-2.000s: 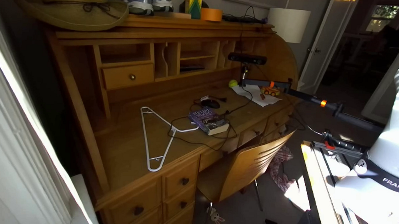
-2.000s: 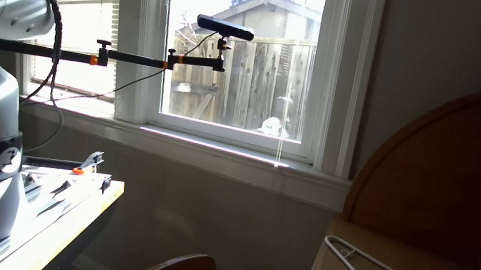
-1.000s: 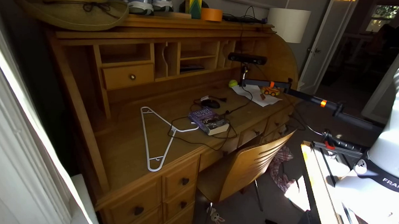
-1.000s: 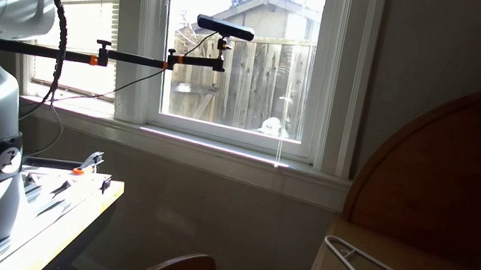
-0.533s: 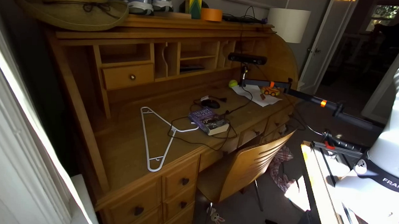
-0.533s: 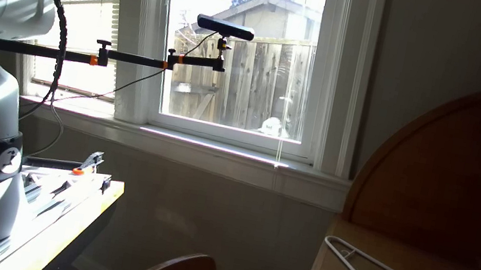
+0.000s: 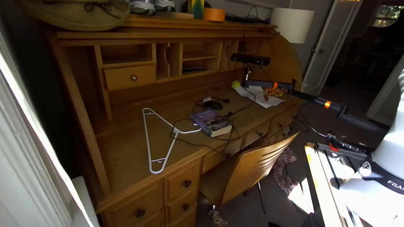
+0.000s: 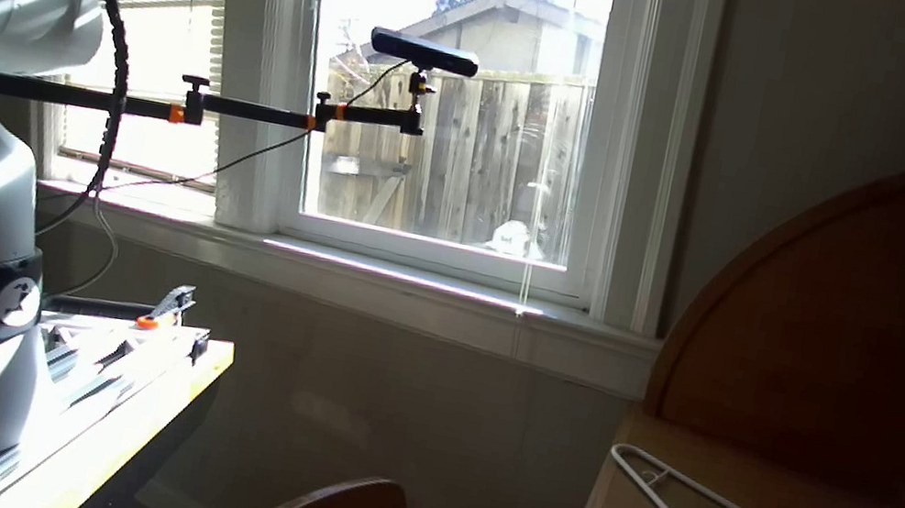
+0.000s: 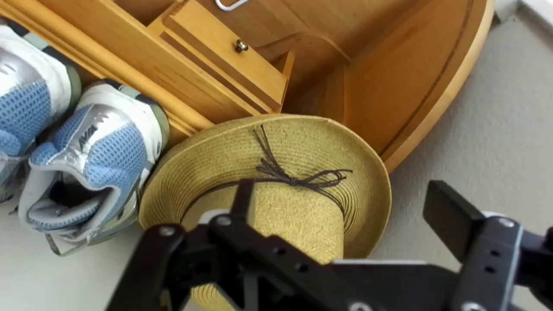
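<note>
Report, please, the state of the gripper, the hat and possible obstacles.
Gripper open, apparently empty. Hat on top of desk. Shoes close beside hat, perhaps in the way.

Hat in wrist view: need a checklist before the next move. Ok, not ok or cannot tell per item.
1. Tool open: ok, jaws wide apart.
2. Hat crown up: ok, on top of the desk.
3. Both fingers outside the hat's outline in the wrist view: not ok; one overlaps the crown, the other lies past the brim.
4. Gap between tool and hat: cannot tell; neither exterior view shows the tool.
5. Shoes clear of the brim: cannot tell; the nearer one's outline meets it.
</note>
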Robot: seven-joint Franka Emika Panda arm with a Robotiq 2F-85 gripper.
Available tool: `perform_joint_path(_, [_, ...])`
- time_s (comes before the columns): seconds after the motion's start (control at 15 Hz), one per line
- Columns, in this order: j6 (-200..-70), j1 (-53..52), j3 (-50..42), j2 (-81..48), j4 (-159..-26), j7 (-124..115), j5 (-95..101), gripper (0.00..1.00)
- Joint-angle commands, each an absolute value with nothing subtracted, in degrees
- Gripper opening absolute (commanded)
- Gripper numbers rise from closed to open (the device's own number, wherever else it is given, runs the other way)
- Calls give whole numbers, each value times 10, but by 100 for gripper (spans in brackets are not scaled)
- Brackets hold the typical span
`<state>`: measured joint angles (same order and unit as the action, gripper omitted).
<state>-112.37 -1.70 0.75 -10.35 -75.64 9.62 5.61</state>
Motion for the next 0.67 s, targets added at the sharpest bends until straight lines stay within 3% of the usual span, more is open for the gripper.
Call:
perform_joint_path(0.0, [-1082,-23,6,-180,-631,48,73,100])
perform_joint_path(0.6, [-1171,-20,5,-264,-540,186,148,100])
